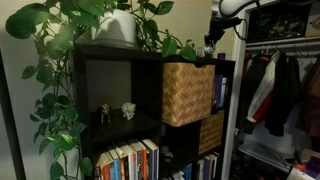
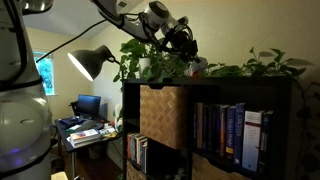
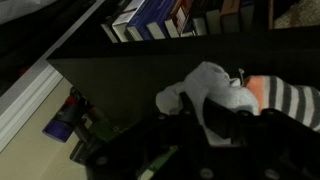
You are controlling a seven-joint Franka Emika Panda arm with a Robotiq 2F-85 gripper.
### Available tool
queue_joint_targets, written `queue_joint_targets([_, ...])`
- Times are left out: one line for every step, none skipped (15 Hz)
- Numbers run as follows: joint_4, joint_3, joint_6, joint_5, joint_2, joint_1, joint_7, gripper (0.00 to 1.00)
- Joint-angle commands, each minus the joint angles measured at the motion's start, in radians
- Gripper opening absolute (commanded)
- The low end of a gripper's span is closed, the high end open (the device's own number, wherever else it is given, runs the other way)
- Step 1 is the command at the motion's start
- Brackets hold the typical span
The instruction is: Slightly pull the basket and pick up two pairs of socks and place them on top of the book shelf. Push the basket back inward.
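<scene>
While the arm comes in from the upper right in an exterior view, the gripper [image 1: 211, 42] hangs just over the right end of the book shelf [image 1: 110, 60], right beside the big leafy plant [image 1: 70, 40]. The basket [image 1: 188, 92] sits in the upper middle cube and looks like it pokes out a bit from the front. A darker basket [image 1: 211, 130] is in the cube below.

From the other side, the gripper [image 2: 186, 47] is in among the leaves above the shelf top. The basket [image 2: 163, 115] is in the top cube, with books [image 2: 235, 135] to its right and a lamp [image 2: 92, 62] off to the left.

Wrist view: the gripper [image 3: 215, 125] is closed, pinching a bundle of white socks down on the dark shelf top. Its striped part [image 3: 285, 100] lies on the right.
</scene>
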Motion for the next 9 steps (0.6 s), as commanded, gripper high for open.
queue_joint_targets([0.034,-0.02,0.014,-0.043,0.051,0.0,0.056,0.06])
queue_joint_targets([0.033,-0.026,0.025,-0.048,0.062,0.002,0.066,0.06])
queue_joint_targets([0.034,-0.032,0.036,-0.05,0.072,0.003,0.071,0.06])
queue_joint_targets([0.035,-0.039,0.05,-0.044,0.082,0.004,0.071,0.06])
queue_joint_targets([0.035,-0.046,0.068,-0.044,0.089,0.004,0.075,0.06])
queue_joint_targets([0.033,-0.053,0.091,-0.045,0.098,0.004,0.081,0.06])
queue_joint_targets([0.03,-0.059,0.116,-0.044,0.104,0.004,0.084,0.06])
queue_joint_targets([0.028,-0.066,0.139,-0.042,0.11,0.003,0.087,0.06])
queue_joint_targets([0.027,-0.072,0.161,-0.044,0.117,0.003,0.091,0.06])
